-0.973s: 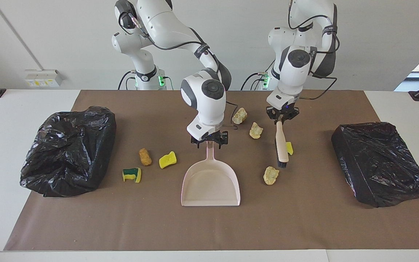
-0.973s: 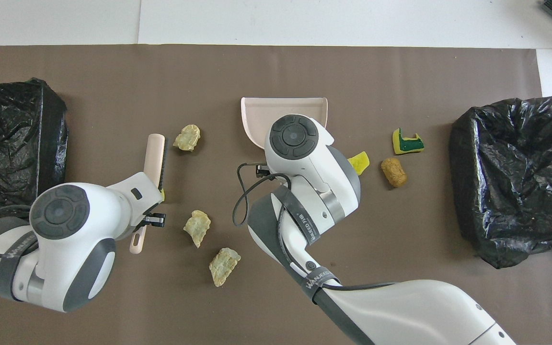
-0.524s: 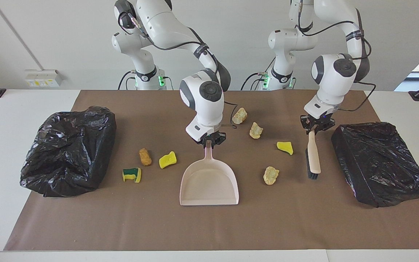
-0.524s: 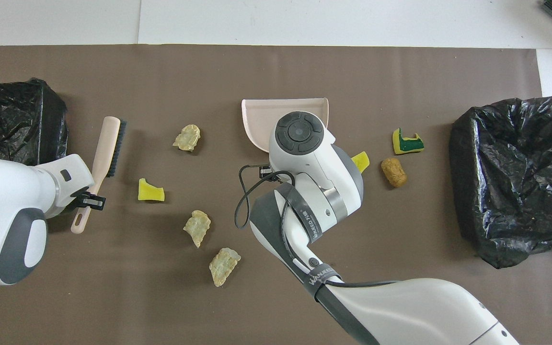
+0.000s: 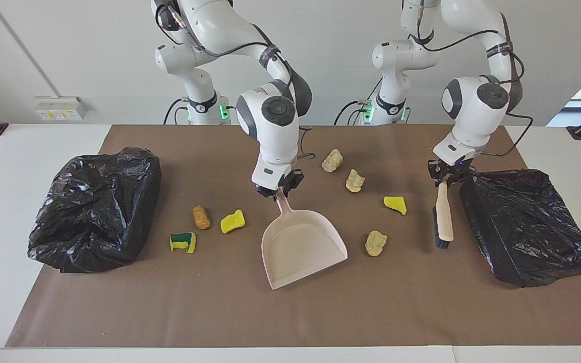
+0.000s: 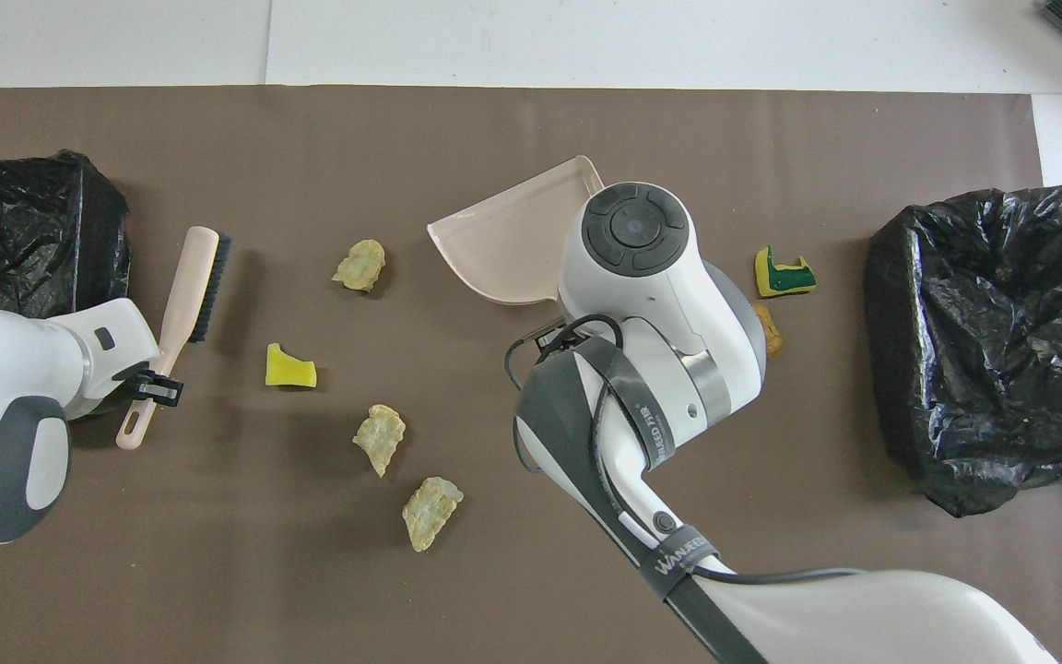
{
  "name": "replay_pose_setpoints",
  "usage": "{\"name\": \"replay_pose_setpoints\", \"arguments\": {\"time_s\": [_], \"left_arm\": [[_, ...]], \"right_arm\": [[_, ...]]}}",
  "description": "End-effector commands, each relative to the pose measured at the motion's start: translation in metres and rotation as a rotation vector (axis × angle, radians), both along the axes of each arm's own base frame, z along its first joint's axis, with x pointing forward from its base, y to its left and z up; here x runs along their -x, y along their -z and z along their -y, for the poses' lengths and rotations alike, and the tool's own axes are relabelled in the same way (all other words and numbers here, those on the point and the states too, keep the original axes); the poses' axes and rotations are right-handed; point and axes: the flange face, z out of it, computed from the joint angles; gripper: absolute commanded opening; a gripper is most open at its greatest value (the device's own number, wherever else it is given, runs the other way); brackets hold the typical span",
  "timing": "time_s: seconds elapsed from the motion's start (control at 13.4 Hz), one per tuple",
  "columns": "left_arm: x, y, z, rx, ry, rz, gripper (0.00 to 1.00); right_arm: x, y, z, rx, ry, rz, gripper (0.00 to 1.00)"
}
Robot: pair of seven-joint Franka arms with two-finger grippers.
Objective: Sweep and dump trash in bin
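Several trash scraps lie on the brown mat: tan chunks (image 5: pixel 332 160) (image 5: pixel 354 180) (image 5: pixel 375 242), a yellow sponge piece (image 5: pixel 395 203), another yellow piece (image 5: pixel 232 221), a brown chunk (image 5: pixel 200 217) and a green-and-yellow sponge (image 5: pixel 183 242). My right gripper (image 5: pixel 276 191) is shut on the handle of the beige dustpan (image 5: pixel 303 247), which is held a little above the mat with its mouth turned toward the mat's far edge, a little to the left. My left gripper (image 5: pixel 446 176) is shut on the handle of the beige brush (image 5: pixel 443 217), bristles down beside the black-wrapped box. In the overhead view my right arm hides the second yellow piece.
An open bin lined with a black bag (image 5: pixel 94 206) stands at the right arm's end of the table. A box wrapped in black plastic (image 5: pixel 527 224) stands at the left arm's end. The mat's edge (image 5: pixel 290 343) farthest from the robots is bare.
The left gripper carried the brush from mid-mat to the black-wrapped box, uncovering a yellow sponge piece. The right gripper swung the dustpan so its mouth turns a little toward the left arm's end.
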Motion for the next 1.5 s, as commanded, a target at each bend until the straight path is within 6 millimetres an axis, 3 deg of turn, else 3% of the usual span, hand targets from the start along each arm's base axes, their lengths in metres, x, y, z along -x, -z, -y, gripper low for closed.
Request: {"name": "replay_pose_setpoints", "arguments": {"time_s": [0.0, 0.15, 0.3, 0.45, 0.6, 0.67, 0.9, 1.2, 1.42], "left_arm": [[0.004, 0.001, -0.002, -0.015, 0.016, -0.009, 0.00], [0.006, 0.002, 0.000, -0.016, 0.017, -0.018, 0.00], [0.012, 0.008, 0.006, -0.017, 0.023, -0.033, 0.00], [0.016, 0.013, 0.012, -0.018, 0.028, -0.043, 0.00], [0.024, 0.022, 0.036, -0.020, 0.048, -0.066, 0.00], [0.027, 0.024, 0.045, -0.021, 0.030, -0.067, 0.00], [0.034, 0.026, 0.081, -0.024, 0.014, -0.066, 0.00], [0.053, 0.036, 0.126, -0.029, 0.025, -0.080, 0.00], [0.071, 0.033, 0.175, -0.027, 0.012, -0.065, 0.00]], "right_arm": [[0.018, -0.031, 0.036, 0.007, -0.227, 0.010, 0.00], [0.025, -0.042, 0.058, 0.004, -0.393, -0.014, 0.00], [0.036, -0.041, 0.056, 0.004, -0.533, -0.038, 0.00], [0.057, -0.028, 0.057, 0.025, -0.549, -0.030, 0.00], [0.081, -0.016, 0.070, 0.110, -0.604, -0.037, 0.00], [0.088, -0.015, 0.067, 0.123, -0.624, -0.041, 0.00], [0.093, 0.003, 0.072, 0.159, -0.671, -0.072, 0.00], [0.089, 0.007, 0.065, 0.135, -0.675, -0.038, 0.00], [0.094, 0.019, 0.052, 0.118, -0.655, -0.058, 0.00]]}}
